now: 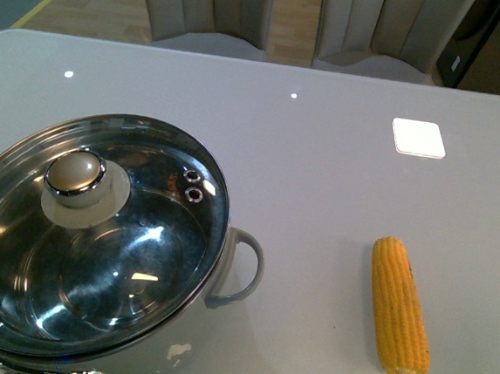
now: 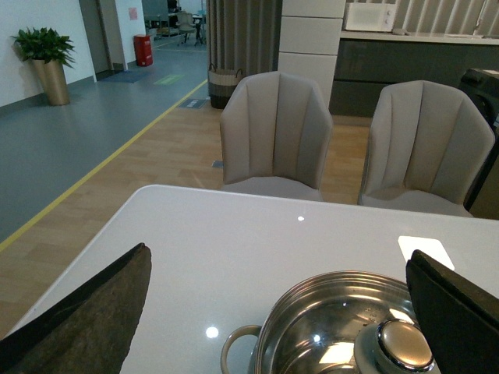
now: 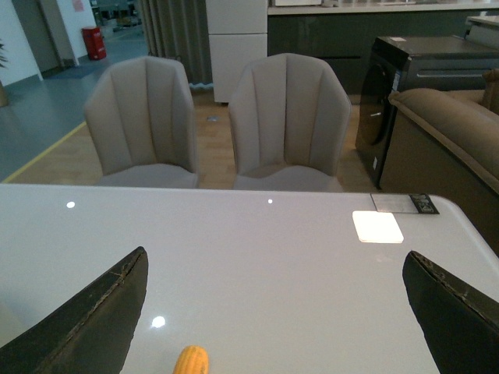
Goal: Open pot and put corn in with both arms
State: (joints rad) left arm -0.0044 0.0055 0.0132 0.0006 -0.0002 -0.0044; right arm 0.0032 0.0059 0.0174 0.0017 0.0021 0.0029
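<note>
Slipping at its smooth knob [image 1: 76, 176], the round glass lid [image 1: 97, 235] could be dropped on the shiny steel pot [image 1: 256, 271]. The black left pincer [image 2: 277, 253] and right pincer [image 3: 274, 255] are spread wide and empty. The long yellow corn cob [image 1: 400, 307] is laid apart on the white counter [image 1: 322, 158].

A glossy white bench [image 1: 321, 176] is carrying two things, well apart: the pot [image 1: 218, 276] is sitting at the near left with its glass lid [image 1: 97, 235] on, and the corn [image 1: 400, 307] is lying at the near right, pointing lengthwise away from the robot. A bright square patch [image 1: 418, 138] is showing farther back, whether a reflection or an object being unclear
</note>
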